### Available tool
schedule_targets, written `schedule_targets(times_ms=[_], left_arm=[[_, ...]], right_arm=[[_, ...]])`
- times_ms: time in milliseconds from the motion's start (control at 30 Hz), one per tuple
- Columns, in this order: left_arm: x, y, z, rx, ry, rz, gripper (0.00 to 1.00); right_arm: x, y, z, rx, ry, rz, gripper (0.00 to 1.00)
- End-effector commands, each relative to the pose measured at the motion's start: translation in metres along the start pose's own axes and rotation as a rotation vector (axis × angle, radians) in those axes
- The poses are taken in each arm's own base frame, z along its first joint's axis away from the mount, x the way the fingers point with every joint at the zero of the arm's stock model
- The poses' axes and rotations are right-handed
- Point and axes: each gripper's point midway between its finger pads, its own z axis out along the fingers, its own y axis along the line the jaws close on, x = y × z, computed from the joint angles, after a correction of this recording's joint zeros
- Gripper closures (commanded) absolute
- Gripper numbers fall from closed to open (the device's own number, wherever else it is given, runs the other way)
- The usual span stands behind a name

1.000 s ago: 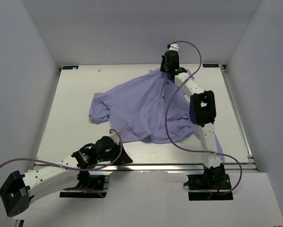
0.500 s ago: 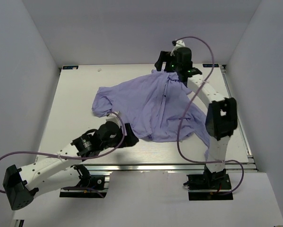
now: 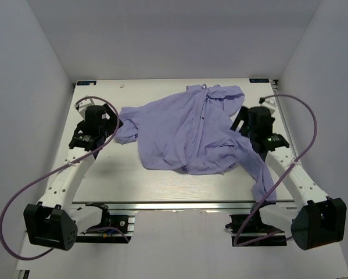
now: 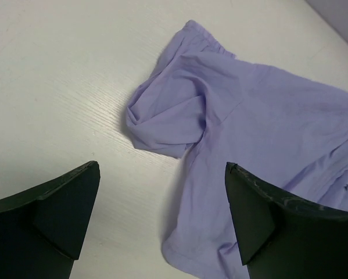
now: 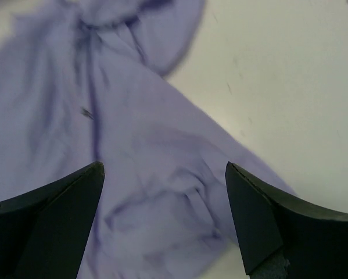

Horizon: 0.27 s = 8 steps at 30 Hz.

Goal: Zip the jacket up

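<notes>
The lavender jacket (image 3: 179, 128) lies crumpled and partly spread on the white table (image 3: 104, 174), its collar end toward the far edge. One sleeve (image 3: 261, 174) trails to the near right. My left gripper (image 3: 107, 125) hovers open at the jacket's left side. In the left wrist view the gripper (image 4: 162, 168) faces a bunched sleeve (image 4: 168, 116) and holds nothing. Open as well, my right gripper (image 3: 242, 123) hangs over the jacket's right part. Only wrinkled jacket fabric (image 5: 133, 145) lies under this gripper (image 5: 162, 168) in the right wrist view. A dark front seam (image 5: 92, 87) runs up the cloth.
Grey walls close in the table on the left, far and right sides. A metal rail (image 3: 191, 204) runs along the near edge, with both arm bases on its near side. Purple cables loop beside each arm. Bare tabletop (image 4: 57, 87) shows left of the jacket.
Both grippers have opened and let go of the jacket. The left one swung from the near hem to the left side, the right one from the far collar to the right.
</notes>
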Motion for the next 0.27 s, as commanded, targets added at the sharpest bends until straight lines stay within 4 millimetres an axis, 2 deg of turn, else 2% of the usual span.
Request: schedule_targets(times_ms=[0, 33, 67, 167, 233], left_arm=[[-0.01, 0.0, 0.002, 0.004, -0.041, 0.049, 0.02], [-0.014, -0.003, -0.002, 0.027, -0.065, 0.044, 0.02], [-0.013, -0.003, 0.0, 0.05, -0.084, 0.048, 0.02], [-0.013, -0.004, -0.003, 0.092, -0.118, 0.033, 0.02], [-0.013, -0.004, -0.006, 0.108, -0.139, 0.033, 0.02]], right_arm=[[0.039, -0.043, -0.017, 0.143, 0.049, 0.014, 0.11], [0.037, -0.045, -0.025, 0.131, 0.025, 0.021, 0.11], [0.044, -0.049, -0.03, 0.128, 0.026, 0.025, 0.1], [0.054, -0.049, -0.034, 0.1, 0.038, 0.036, 0.11], [0.052, -0.044, -0.035, 0.066, 0.025, 0.025, 0.1]])
